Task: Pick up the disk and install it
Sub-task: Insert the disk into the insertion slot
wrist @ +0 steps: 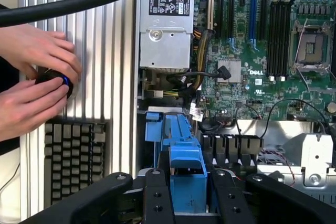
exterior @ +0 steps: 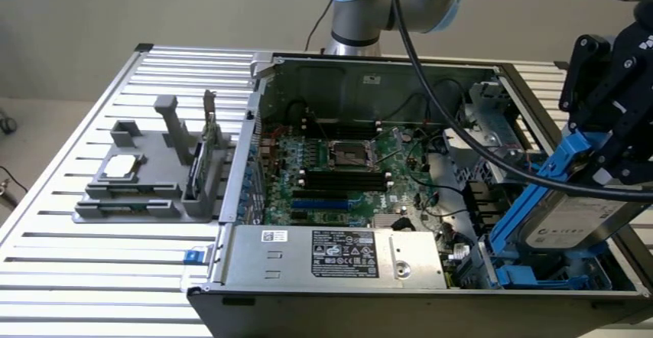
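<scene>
The disk [exterior: 570, 217], a silver-grey drive with a white label in a bright blue carrier, hangs steeply tilted at the exterior view's right. Its lower end sits over the blue drive bay [exterior: 525, 275] in the front right corner of the open computer case [exterior: 260, 108]. My gripper [exterior: 602, 162] is shut on the disk's upper end. In the wrist view the blue carrier of the disk [wrist: 185, 153] sits between my black fingers [wrist: 156, 195], with the gripper [wrist: 186, 184] looking down into the case.
Inside the case lie the motherboard [exterior: 342, 168] and the big silver labelled box [exterior: 342, 255]. A thick black cable [exterior: 464, 135] runs across to my arm. A grey fixture [exterior: 143, 181] holds a small silver chip [exterior: 121, 166]. A person's hands [wrist: 34, 85] hold a black knob [wrist: 56, 80] beside a keyboard [wrist: 73, 156].
</scene>
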Controlling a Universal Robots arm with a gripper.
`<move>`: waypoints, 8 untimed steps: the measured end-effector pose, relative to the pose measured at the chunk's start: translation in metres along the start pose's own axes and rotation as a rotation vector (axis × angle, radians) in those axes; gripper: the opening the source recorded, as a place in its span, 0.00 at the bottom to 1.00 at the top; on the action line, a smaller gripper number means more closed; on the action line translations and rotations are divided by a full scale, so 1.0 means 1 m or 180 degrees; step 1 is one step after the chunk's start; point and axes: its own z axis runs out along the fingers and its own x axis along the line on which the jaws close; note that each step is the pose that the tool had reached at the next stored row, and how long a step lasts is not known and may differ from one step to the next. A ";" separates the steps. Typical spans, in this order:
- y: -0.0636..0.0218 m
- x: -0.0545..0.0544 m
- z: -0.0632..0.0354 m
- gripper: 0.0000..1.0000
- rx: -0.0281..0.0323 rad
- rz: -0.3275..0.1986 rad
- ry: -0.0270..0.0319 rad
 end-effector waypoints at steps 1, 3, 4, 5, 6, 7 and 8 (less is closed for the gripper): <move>0.0000 0.000 0.0007 0.33 0.0000 0.0002 0.0000; 0.0000 0.000 0.0016 0.33 0.0000 0.0004 0.0000; -0.0001 0.000 0.0021 0.33 0.0000 0.0005 0.0000; -0.0001 0.000 0.0025 0.33 0.0000 0.0007 0.0000; -0.0001 0.000 0.0030 0.33 0.0000 0.0007 0.0000; -0.0001 0.000 0.0035 0.33 0.0000 0.0008 0.0000; -0.0001 0.000 0.0040 0.33 0.0000 0.0008 0.0000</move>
